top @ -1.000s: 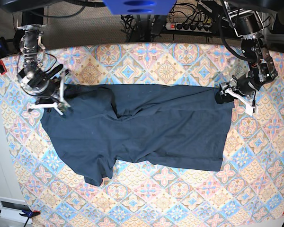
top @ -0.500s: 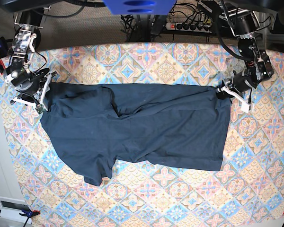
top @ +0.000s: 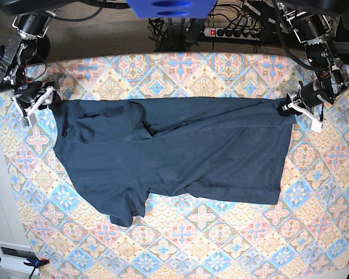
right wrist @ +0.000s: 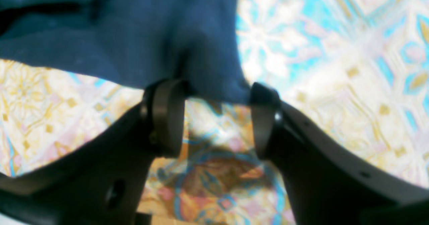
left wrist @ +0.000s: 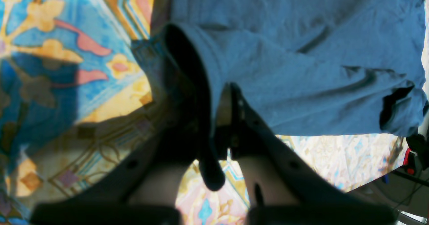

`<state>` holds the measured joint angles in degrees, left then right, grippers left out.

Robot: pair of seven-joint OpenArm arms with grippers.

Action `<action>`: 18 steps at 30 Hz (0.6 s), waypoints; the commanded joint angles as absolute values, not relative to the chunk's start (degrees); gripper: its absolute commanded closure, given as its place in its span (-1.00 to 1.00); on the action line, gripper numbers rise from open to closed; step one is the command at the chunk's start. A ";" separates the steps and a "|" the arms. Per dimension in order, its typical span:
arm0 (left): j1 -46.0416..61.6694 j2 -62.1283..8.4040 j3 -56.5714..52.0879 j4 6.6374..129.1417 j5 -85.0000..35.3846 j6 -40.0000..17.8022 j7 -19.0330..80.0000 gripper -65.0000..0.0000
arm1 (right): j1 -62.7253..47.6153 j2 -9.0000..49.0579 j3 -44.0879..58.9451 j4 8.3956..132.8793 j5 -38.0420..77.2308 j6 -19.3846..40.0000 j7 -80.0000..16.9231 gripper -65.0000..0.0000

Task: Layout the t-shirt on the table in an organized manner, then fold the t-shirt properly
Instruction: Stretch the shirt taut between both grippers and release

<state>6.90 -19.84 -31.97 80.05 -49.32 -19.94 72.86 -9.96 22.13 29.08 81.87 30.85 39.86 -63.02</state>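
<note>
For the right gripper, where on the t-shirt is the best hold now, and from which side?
Probably the corner of the t-shirt lying between the open right gripper jaws. Come in from the table edge, low, since the cloth is flat and thin there.

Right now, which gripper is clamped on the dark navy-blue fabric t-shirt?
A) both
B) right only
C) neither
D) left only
D: in the left wrist view the left gripper pinches the dark navy-blue fabric t-shirt's edge, while the right gripper's jaws stand apart with the cloth's edge loose at their tips.

Navy t-shirt (top: 174,154) flat on table (top: 221,244), grippers at both top corners
</note>
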 commanded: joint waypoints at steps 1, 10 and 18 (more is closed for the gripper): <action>6.46 -20.79 -32.13 81.01 -50.42 -20.18 72.31 1.00 | -9.54 23.16 29.93 81.63 31.78 40.00 -62.37 0.07; 6.37 -20.79 -32.13 81.01 -50.42 -20.18 72.31 1.00 | -7.96 23.08 32.75 73.80 40.22 40.00 -62.37 0.06; 6.46 -20.79 -32.13 81.01 -50.42 -20.18 72.31 1.00 | -5.67 23.08 32.48 73.45 43.56 40.00 -63.16 0.06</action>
